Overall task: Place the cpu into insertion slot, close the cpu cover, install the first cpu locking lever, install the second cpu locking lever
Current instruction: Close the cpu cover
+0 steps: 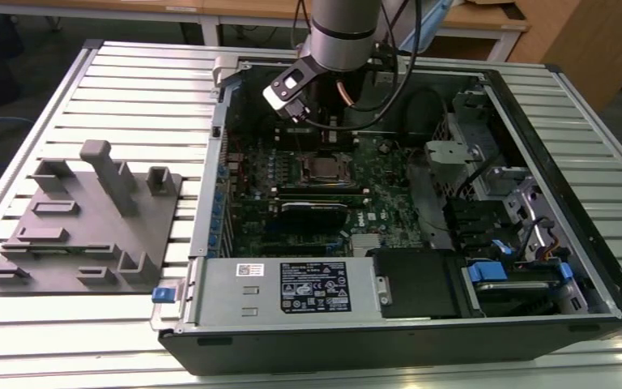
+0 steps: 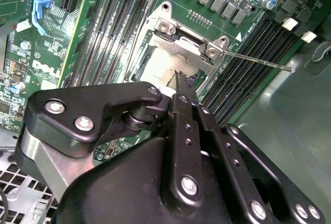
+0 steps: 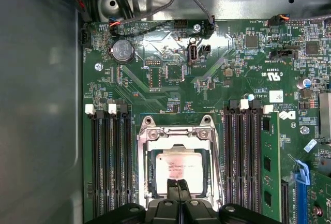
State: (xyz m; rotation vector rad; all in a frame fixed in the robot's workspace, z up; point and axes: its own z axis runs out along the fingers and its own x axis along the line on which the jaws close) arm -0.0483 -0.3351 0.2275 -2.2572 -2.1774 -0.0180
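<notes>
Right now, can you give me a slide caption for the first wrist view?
Gripper, fingers together, poised over the cpu lying in the insertion slot on the green motherboard.

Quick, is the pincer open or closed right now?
Pincer: closed, tips together over the cpu, nothing seen between them.

cpu edge hidden behind jaws; insertion slot half hidden, second wrist view.
</notes>
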